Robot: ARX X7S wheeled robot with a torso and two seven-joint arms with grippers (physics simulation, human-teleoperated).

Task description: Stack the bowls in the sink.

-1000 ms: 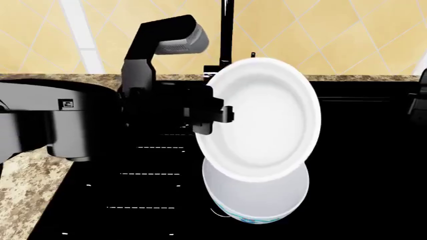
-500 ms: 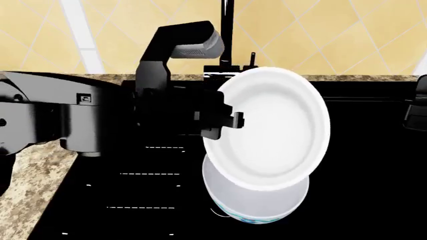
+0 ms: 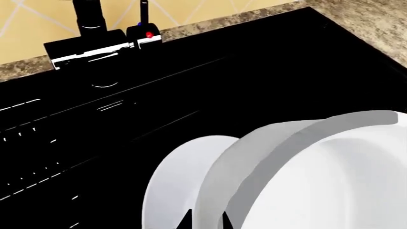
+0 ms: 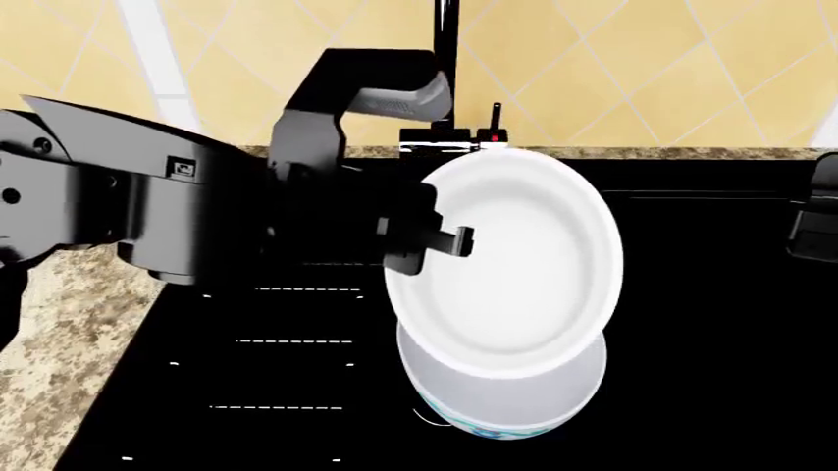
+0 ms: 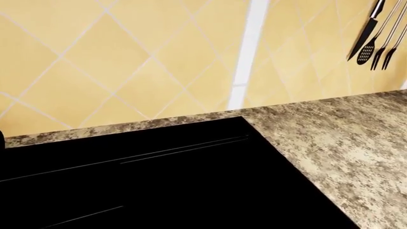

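— How do we stand?
— Our left gripper (image 4: 439,240) reaches across the sink (image 4: 288,392), clenched on the plain bowl (image 4: 511,260), which is tilted above the floral bowl (image 4: 504,397).
— And the right?
— Barely visible; we cannot tell its jaws. Its wrist view alone shows hanging utensils (image 5: 375,36).

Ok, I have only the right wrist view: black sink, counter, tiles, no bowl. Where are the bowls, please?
Observer: The left pincer grips the plain white bowl by its rim, tilted on edge.
Operator: And the other one?
Observer: The floral bowl sits in the sink, directly below the held bowl.
Operator: Is the tap near?
Observer: The tap rises just behind the held bowl in the head view.
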